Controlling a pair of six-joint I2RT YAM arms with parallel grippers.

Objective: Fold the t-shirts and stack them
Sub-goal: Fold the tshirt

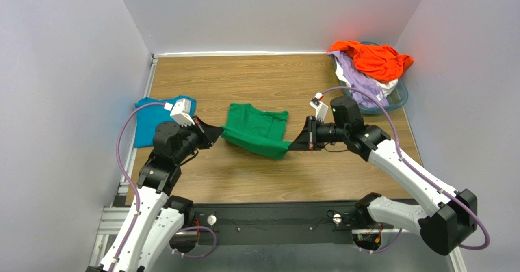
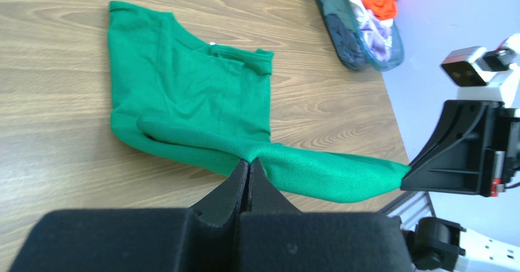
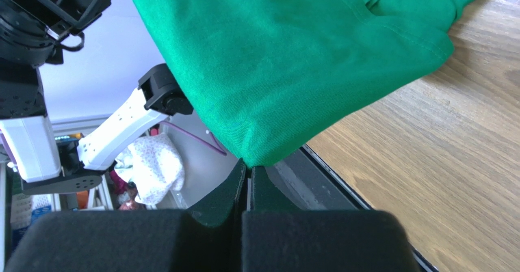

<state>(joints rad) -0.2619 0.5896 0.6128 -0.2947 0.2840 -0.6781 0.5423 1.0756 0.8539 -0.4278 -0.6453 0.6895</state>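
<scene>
A bright green t-shirt (image 1: 257, 129) lies partly folded in the middle of the wooden table. My left gripper (image 1: 218, 134) is shut on its near left edge (image 2: 201, 147). My right gripper (image 1: 294, 145) is shut on its near right corner (image 3: 287, 101). Both hold the near edge lifted off the table between them. The right gripper also shows in the left wrist view (image 2: 415, 177). A teal-blue t-shirt (image 1: 146, 123) lies flat at the table's left edge, behind the left arm. Orange (image 1: 372, 59), lavender (image 1: 360, 80) and white shirts are heaped in the basket.
A clear bluish plastic basket (image 1: 395, 96) stands at the back right corner, also in the left wrist view (image 2: 342, 31). Grey walls close the table on three sides. A black rail (image 1: 274, 214) runs along the near edge.
</scene>
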